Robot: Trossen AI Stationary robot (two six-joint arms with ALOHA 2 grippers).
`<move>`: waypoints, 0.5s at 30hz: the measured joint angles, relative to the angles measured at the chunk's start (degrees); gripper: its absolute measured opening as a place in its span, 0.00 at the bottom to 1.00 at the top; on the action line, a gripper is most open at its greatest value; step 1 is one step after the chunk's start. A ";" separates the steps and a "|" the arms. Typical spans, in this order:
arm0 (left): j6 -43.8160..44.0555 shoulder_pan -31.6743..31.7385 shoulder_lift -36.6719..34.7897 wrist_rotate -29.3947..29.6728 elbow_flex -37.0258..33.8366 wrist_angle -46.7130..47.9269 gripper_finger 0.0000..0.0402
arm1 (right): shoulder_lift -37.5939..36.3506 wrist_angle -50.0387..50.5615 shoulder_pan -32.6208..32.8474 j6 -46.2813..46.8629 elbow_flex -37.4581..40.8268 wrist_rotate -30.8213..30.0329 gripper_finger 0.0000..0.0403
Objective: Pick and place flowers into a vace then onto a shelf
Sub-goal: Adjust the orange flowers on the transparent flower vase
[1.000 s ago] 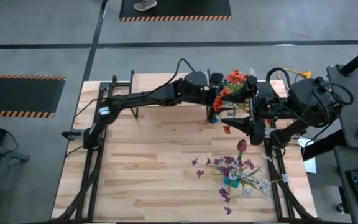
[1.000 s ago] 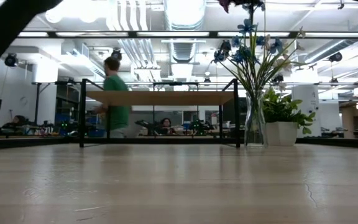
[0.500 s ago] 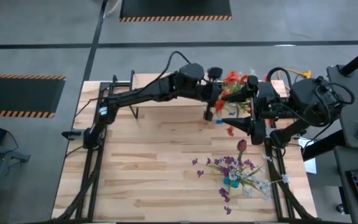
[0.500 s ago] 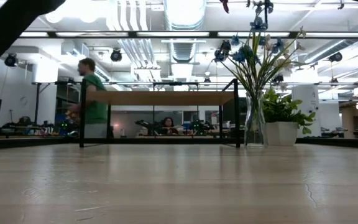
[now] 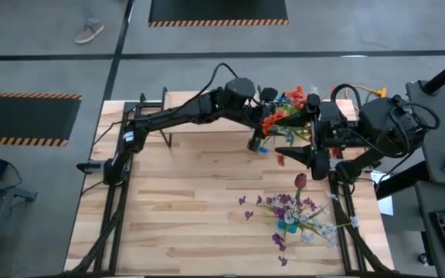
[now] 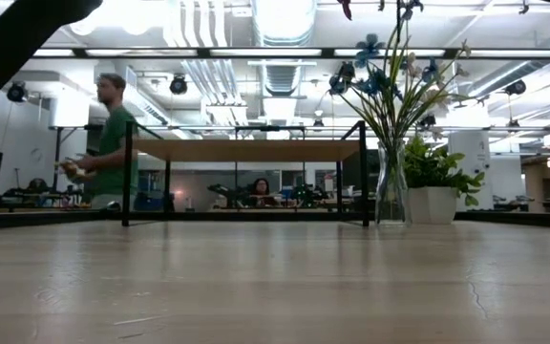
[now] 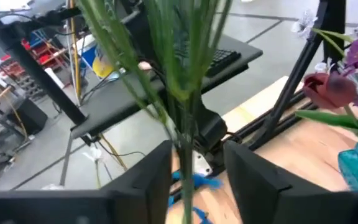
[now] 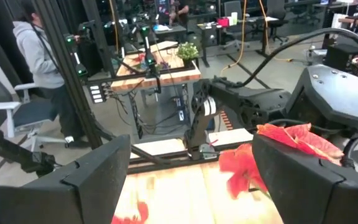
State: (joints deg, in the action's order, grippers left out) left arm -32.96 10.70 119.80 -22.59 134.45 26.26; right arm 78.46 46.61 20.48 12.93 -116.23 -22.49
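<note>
Since the earlier frames the orange blooms have shifted a little above the table's far edge as the left gripper has eased back from them, one blue bloom stands a little lower in the low view, and the person in a green shirt has walked further across the room behind the shelf. From table height, the flowers stand as a fanned bunch in a clear glass vase, which rests on the tabletop just beside the shelf's end leg, with a leafy potted plant in a white pot close on its other side. From above, the orange heads of that bunch lie between the two grippers. In its own wrist view the left gripper has the bundle of thin green stems running down between its fingers; the fingers stand apart, wider than the stems, with a clear gap on one side, so they bracket the stems without pinching them. The right gripper reaches in from the opposite side; its fingers are spread wide and hold nothing, with orange-red petals showing just ahead of them. Nearer the front of the table, well apart from the vase, lies a loose heap of purple flowers with one dark red bloom at its edge and something of teal glass among them. A shoe shows on the grey floor beyond the table.
</note>
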 joint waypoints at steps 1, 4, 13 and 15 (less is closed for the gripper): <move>0.01 0.02 0.45 -0.17 0.48 0.21 0.35 | 0.00 -0.02 0.01 0.00 0.01 0.02 0.82; 0.29 0.02 0.51 -0.46 0.43 -0.78 0.43 | 0.00 -0.03 0.01 0.02 0.01 0.01 0.82; 2.64 0.22 0.51 0.36 0.50 -1.62 0.45 | 0.00 0.00 0.01 0.11 0.07 0.01 0.82; 2.79 0.22 0.51 0.46 0.50 -2.08 0.40 | 0.00 0.00 0.01 0.09 0.07 0.02 0.82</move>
State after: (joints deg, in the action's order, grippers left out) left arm -30.17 10.92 120.31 -22.13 134.96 24.18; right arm 78.46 46.61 20.49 13.02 -116.16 -22.47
